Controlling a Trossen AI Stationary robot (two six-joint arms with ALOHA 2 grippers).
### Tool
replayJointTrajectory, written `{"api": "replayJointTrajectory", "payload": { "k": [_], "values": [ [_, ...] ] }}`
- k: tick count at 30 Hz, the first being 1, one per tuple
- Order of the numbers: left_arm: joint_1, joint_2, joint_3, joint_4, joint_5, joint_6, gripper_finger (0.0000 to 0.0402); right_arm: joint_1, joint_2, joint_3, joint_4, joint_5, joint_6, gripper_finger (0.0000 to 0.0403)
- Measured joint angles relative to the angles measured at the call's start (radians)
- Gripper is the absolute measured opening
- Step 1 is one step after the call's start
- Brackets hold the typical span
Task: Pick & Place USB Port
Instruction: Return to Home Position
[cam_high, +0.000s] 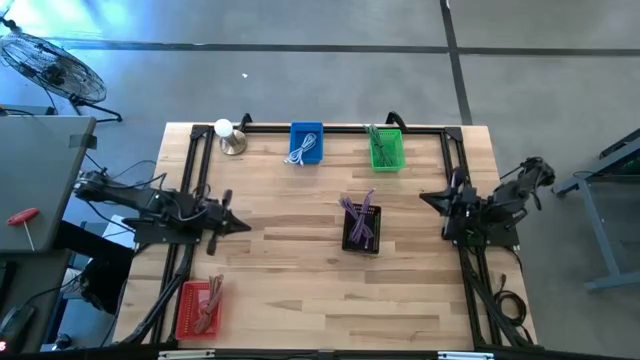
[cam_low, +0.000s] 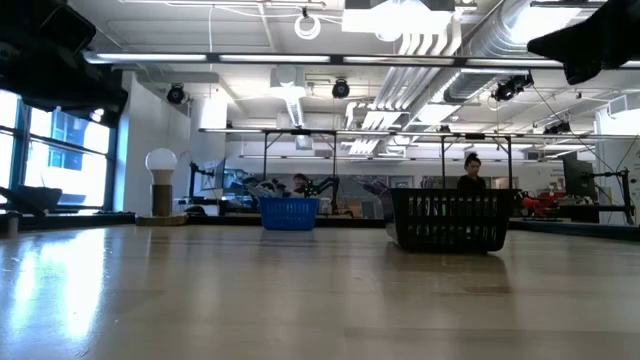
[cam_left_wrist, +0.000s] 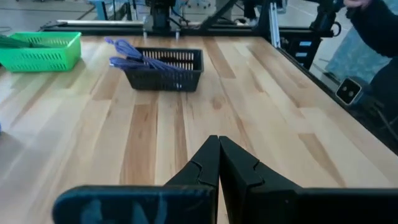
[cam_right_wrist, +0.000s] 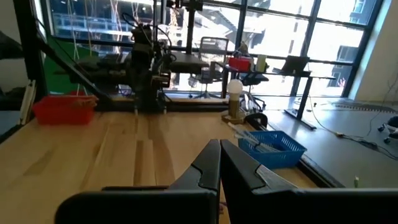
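Four small baskets of cables stand on the wooden table. A black basket (cam_high: 362, 228) with purple cables (cam_left_wrist: 127, 53) is at the middle. A blue basket (cam_high: 306, 143) and a green basket (cam_high: 386, 149) stand at the far edge, and a red basket (cam_high: 199, 308) is at the near left. I cannot pick out a single USB port among them. My left gripper (cam_high: 245, 225) is shut with nothing in it at the table's left side and points toward the black basket. My right gripper (cam_high: 425, 197) is shut with nothing in it at the right side.
A small lamp with a round white bulb (cam_high: 230, 135) stands at the far left corner. A black metal frame (cam_high: 340, 127) runs along the far and side edges. Bare wood lies between the baskets. People (cam_low: 470, 175) show in the room beyond the table.
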Motion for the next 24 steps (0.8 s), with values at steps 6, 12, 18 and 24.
{"api": "replayJointTrajectory", "payload": {
  "k": [6, 12, 18, 24],
  "values": [
    [0.0, -0.018, -0.062, 0.079, 0.026, -0.002, 0.0, 0.0, 0.0, -0.085, 0.056, 0.046, 0.007, 0.0],
    [0.0, -0.018, -0.072, 0.106, 0.052, 0.02, 0.0, -0.012, 0.0, -0.171, 0.176, 0.053, -0.02, 0.0],
    [0.0, -0.018, -0.073, 0.105, 0.063, 0.02, 0.0, -0.07, 0.002, -0.227, 0.236, 0.057, -0.021, 0.0],
    [0.0, -0.017, -0.072, 0.088, 0.076, -0.06, 0.0, -0.111, 0.008, -0.243, 0.278, 0.045, -0.017, 0.0]
  ]
}}
